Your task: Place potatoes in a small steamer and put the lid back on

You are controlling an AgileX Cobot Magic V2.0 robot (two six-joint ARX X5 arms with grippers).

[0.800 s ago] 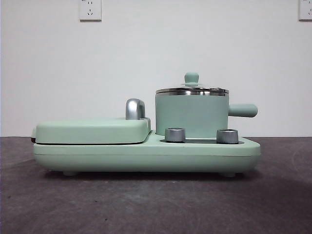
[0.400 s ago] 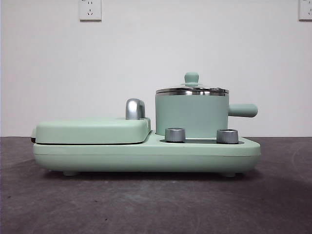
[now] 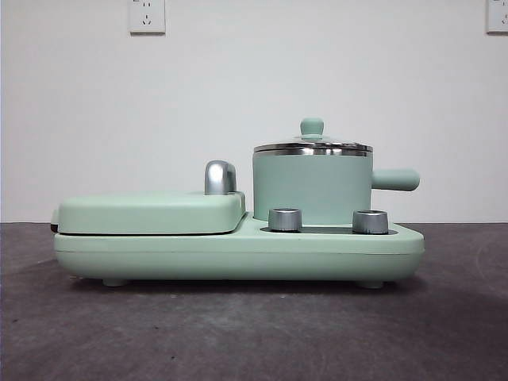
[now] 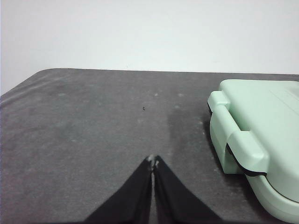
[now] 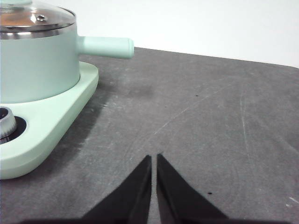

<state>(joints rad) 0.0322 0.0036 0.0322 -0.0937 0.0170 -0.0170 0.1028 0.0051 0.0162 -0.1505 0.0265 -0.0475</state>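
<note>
Small steamer (image 3: 312,189): mint-green pot, steel rim, stubby side handle; seated on the appliance base (image 3: 238,252) mid-worktop (image 3: 254,333), toward the right edge. Lid (image 3: 313,143): glass, green knob, resting on the rim. Potatoes: only a hint of orange-brown through the glass in the right wrist view; judged already inside, task at or near its end. Left pincer (image 4: 153,161): jaws together, empty, near the left edge. Right pincer (image 5: 154,157): jaws together, empty, right of the pot. Next: nothing beyond confirming the lid sits flush.

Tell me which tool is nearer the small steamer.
Right. The right tool sits low over the table by the small steamer, on its handle side. The left tool is beyond the griddle cover, farther off.
</note>
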